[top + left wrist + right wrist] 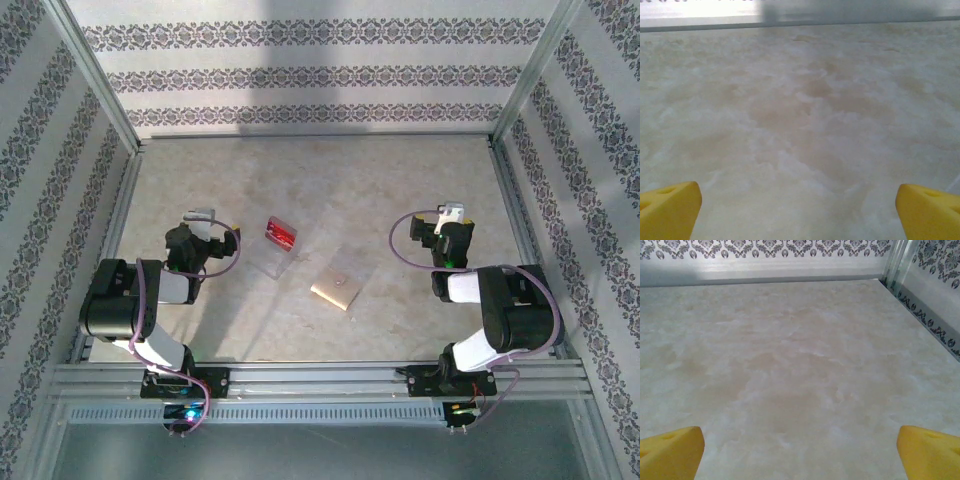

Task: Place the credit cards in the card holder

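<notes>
Credit cards lie loose near the middle of the top view. A red card [281,233] sits up and left of centre, and a clear card [272,263] lies just below it, at or under its lower edge. A fainter see-through outline [342,253] to the right is probably another clear card, though it is hard to make out. The card holder [333,291] rests just below centre, a tan square apart from the red card. It looks folded shut, but it is too small to be sure.

No card is in the holder, so the task appears to be at its very beginning, with the approach not yet made. The left tool [203,216] hangs at centre left and the right tool [452,213] at centre right. Each has its yellow fingertips [670,210] spread wide and nothing between them. Both wrist views look out over bare marbled surface [800,365].

The next move likely calls for one tool to steady and open the holder while the other lifts a card. Thin, flat cards lying flush on the surface offer little edge to pinch. The clear ones are also hard to see.

Nothing stands between either tool and the things. The patterned walls [300,70] and metal frame posts [95,70] stay well out at the edges.
</notes>
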Motion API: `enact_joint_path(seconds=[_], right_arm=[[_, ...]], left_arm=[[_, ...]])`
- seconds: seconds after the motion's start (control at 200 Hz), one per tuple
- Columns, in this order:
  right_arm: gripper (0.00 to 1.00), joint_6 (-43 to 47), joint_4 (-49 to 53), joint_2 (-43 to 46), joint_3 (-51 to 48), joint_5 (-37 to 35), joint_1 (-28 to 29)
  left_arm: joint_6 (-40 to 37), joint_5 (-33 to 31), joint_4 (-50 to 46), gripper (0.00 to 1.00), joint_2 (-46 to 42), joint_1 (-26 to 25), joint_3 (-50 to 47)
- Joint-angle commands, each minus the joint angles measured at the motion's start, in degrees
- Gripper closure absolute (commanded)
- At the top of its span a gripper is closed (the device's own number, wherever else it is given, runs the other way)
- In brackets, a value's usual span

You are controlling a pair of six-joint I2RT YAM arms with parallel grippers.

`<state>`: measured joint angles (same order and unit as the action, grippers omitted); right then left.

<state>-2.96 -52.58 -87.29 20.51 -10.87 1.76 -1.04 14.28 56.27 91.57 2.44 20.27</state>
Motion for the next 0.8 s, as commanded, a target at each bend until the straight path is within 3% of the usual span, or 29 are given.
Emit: enact_joint_path(seconds=[0.0,0.795], right_arm=[[0.02,0.59,-1.12,0.47,0.58,0.81,0.87],[0.02,0.41,-0.77,0.44,0.76,1.56,0.51]], left_arm=[[1.57,-4.05,0.79,0.0,-0.14,0.55,0.69],[0.7,-2.42,-0.46,0.0,-0.16,0.29,1.34]])
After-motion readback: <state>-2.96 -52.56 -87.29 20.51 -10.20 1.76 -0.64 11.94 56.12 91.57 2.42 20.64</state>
